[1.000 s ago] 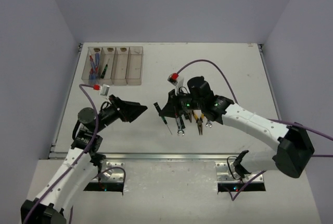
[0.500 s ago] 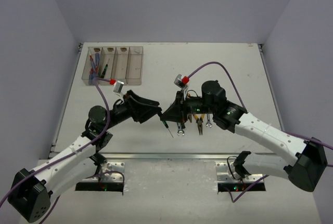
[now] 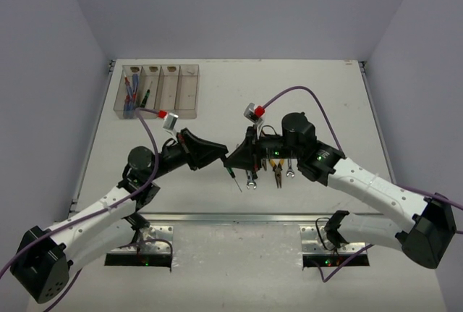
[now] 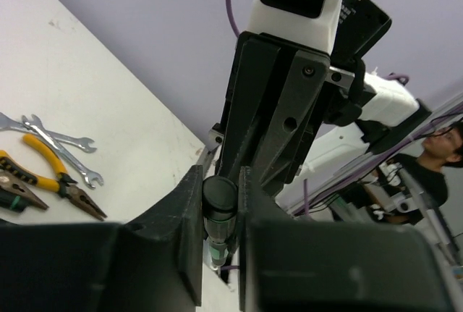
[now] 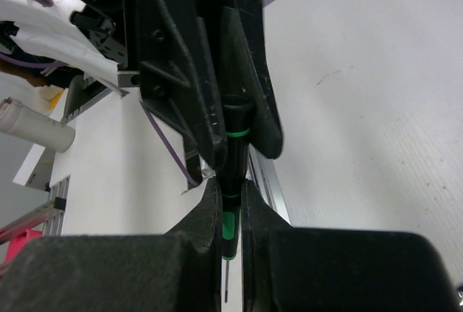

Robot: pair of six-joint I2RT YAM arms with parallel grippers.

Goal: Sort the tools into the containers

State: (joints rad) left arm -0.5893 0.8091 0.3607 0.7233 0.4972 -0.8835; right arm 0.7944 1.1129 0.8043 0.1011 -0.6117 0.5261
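Top external view shows both arms meeting above the tabletop, well apart from the containers. The right jaws pinch the green-black screwdriver low on its handle, and the left jaws press on its upper end. I judge this is a handover, because the left arm stands nearer to the bins. Pliers and wrenches lie unsorted on the tabletop.
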